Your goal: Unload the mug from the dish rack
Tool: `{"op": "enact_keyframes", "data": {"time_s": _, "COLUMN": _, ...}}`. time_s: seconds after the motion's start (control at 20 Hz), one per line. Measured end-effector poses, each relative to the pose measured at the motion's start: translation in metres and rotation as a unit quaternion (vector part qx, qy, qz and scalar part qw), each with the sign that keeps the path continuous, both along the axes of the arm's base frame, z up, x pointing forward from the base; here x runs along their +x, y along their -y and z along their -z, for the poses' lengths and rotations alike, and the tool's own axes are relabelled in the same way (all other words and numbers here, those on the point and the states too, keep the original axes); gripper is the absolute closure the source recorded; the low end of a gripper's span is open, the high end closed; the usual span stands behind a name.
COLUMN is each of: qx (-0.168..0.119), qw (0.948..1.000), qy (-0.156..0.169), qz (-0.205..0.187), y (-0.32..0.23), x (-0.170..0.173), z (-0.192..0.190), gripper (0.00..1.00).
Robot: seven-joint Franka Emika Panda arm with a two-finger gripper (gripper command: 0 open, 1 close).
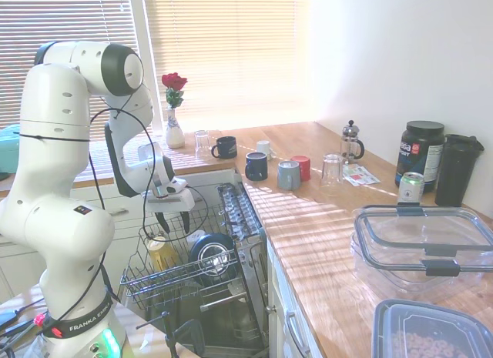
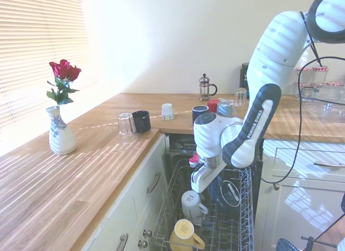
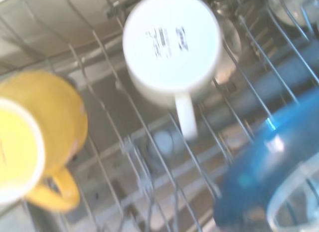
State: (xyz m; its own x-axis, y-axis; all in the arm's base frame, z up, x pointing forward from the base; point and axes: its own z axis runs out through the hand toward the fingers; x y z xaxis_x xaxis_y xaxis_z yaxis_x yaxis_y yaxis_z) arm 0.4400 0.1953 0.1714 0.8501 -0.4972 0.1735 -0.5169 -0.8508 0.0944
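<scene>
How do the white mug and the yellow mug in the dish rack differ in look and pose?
The white mug is plain white; the yellow mug is yellow. The white mug stands upside down, its printed base up; the yellow mug leans tilted. Both have one handle and sit among the prongs of the dish rack, under the gripper.

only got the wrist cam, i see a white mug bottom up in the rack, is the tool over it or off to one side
Observer: Over it. The tool hangs just above the mug, not touching.
Operator: open or shut
Observer: Open, with nothing between the fingers.
Operator: anywhere to put it down
Observer: Probably: bare wooden counter runs along the dish rack, between a vase and a glass.
</scene>
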Motion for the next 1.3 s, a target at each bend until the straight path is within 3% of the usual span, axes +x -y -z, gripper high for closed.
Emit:
{"op": "enact_keyframes", "data": {"time_s": 0.35, "qx": -0.022, "qw": 0.9995, "qy": -0.015, "qz": -0.015, "y": -0.013, "x": 0.032, "z": 0.045, "gripper": 0.00}}
{"op": "enact_keyframes", "data": {"time_s": 1.3, "qx": -0.026, "qw": 0.9976, "qy": -0.061, "qz": -0.020, "y": -0.018, "x": 0.071, "z": 0.105, "gripper": 0.00}}
